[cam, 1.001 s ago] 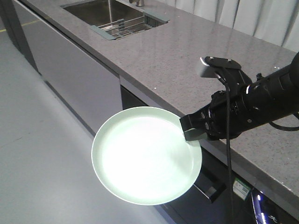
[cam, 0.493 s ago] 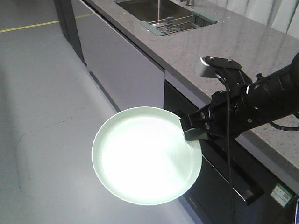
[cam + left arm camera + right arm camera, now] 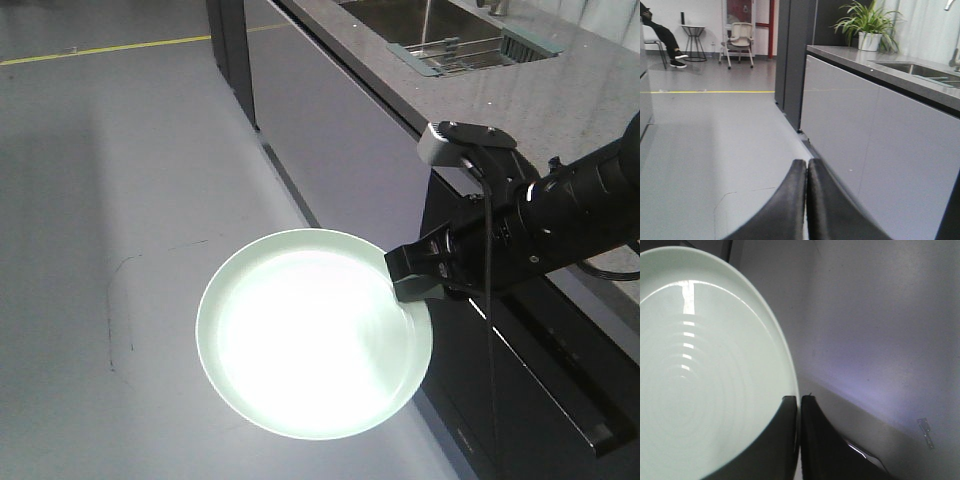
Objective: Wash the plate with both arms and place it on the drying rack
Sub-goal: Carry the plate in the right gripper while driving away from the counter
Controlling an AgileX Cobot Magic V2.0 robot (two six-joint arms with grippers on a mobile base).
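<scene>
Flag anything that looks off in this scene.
Nothing looks spilled or broken. One thing to note: the plate hangs over the floor, pinched at its rim by the right gripper alone, well short of the sink. The left gripper is shut on nothing.

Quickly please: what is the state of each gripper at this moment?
Left gripper: closed, holding nothing.
Right gripper: closed on the rim of the plate.

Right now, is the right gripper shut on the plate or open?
Shut on it. In the right wrist view the right gripper has its jaws closed on the rim of the plate.
</scene>
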